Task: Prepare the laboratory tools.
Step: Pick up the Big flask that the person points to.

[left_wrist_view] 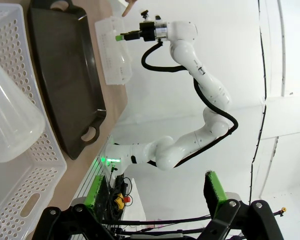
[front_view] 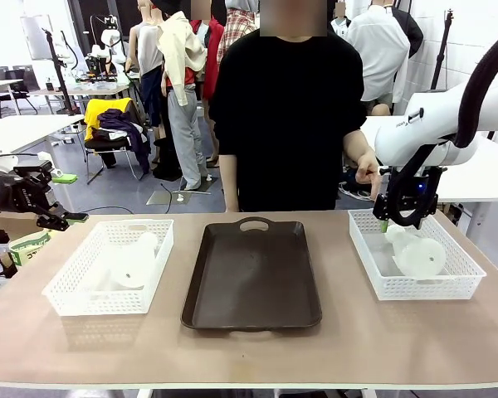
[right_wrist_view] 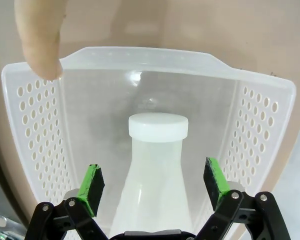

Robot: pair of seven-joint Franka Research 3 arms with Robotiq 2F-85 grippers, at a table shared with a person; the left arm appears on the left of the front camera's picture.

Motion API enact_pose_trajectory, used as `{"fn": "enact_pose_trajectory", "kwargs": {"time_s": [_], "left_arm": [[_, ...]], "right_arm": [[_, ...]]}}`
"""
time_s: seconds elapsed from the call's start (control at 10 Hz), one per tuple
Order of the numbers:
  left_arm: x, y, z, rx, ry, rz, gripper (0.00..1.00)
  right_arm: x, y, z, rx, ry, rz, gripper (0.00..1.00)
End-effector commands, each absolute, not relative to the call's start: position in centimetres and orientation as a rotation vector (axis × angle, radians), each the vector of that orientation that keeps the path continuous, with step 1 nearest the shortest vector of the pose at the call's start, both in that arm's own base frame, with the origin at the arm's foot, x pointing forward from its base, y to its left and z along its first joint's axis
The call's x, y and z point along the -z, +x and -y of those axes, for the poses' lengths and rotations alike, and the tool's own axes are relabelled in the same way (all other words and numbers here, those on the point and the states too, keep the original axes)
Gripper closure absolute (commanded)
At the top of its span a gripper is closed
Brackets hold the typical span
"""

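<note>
One frosted-white flask (front_view: 131,267) lies on its side in the left white basket (front_view: 70,300); in the left wrist view this flask (left_wrist_view: 10,120) is at the left edge. The other flask (front_view: 417,254) lies in the right basket (front_view: 461,280). My right gripper (front_view: 390,219) hangs open just above that flask's neck end. In the right wrist view the capped flask (right_wrist_view: 157,150) sits below, in line between the green pads of the right gripper (right_wrist_view: 154,181). My left gripper (front_view: 70,199) is open beyond the table's left edge, holding nothing; the left gripper (left_wrist_view: 155,195) points sideways across the table.
A dark brown tray (front_view: 253,278) lies between the baskets. The person stands at the far side, one hand (front_view: 367,170) near the right basket's far rim, a finger (right_wrist_view: 40,45) pointing down just above that basket's rim (right_wrist_view: 140,54). The right arm (left_wrist_view: 190,55) shows across the table.
</note>
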State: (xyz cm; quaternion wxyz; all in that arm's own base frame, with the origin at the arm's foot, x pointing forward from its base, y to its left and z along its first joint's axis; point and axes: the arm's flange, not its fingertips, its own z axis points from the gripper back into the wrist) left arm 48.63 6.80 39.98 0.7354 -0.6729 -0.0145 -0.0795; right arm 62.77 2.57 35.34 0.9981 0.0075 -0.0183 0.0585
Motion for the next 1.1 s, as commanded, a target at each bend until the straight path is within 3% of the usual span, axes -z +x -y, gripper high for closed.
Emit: {"fn": "enact_pose_trajectory", "kwargs": {"time_s": [0.0,0.7,0.8,1.0], "left_arm": [[-40.1,48.5,-7.0,0.183,-1.463,0.028,0.0],[-40.1,48.5,-7.0,0.183,-1.463,0.028,0.0],[-40.1,48.5,-7.0,0.183,-1.463,0.028,0.0],[-40.1,48.5,-7.0,0.183,-1.463,0.028,0.0]], "right_arm": [[-35.0,63.5,-2.9,-0.092,-0.022,0.02,0.0],[-32.9,64.1,-2.7,-0.052,-0.035,0.035,0.0],[-33.0,64.0,-2.8,-0.057,-0.038,0.038,0.11],[-32.8,64.1,-3.0,-0.055,-0.053,0.031,0.47]]}}
